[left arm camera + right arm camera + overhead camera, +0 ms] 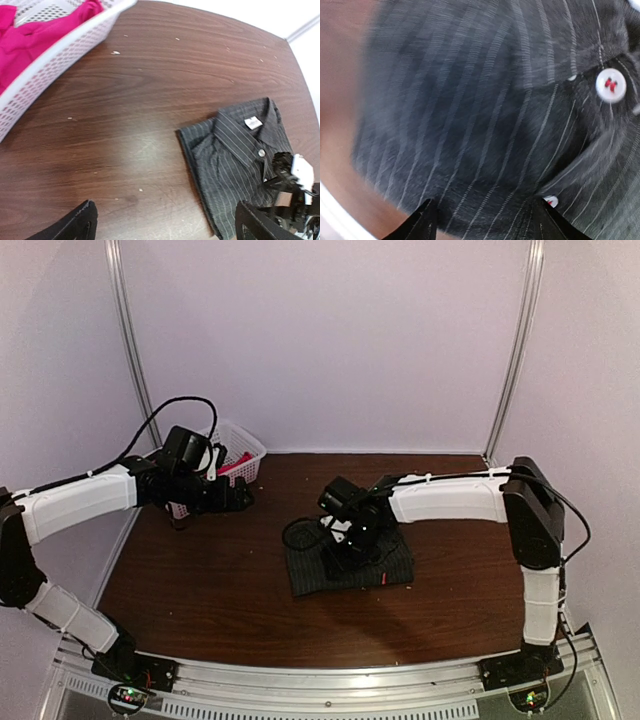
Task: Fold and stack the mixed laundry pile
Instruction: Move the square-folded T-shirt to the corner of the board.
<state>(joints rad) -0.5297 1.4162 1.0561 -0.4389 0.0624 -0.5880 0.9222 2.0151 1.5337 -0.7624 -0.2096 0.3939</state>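
The dark pinstriped collared shirt (352, 568) lies folded into a small rectangle on the brown table (200, 570), collar and white label up (235, 155). My right gripper (342, 556) points down onto its middle. Its black fingers (422, 222) stand apart over flat striped cloth (485, 125), open, with no fold pinched between them. The red-pink T-shirt (30, 35) lies bunched inside the white lattice basket (243, 443). My left gripper (238, 498) hovers just in front of the basket, wide open and empty (167, 225), above bare wood between basket and shirt.
The basket (65, 50) stands at the table's back left corner against the wall. White walls with metal posts (128, 330) close the back and sides. A loop of black cable (298, 533) hangs by the right wrist, left of the folded shirt.
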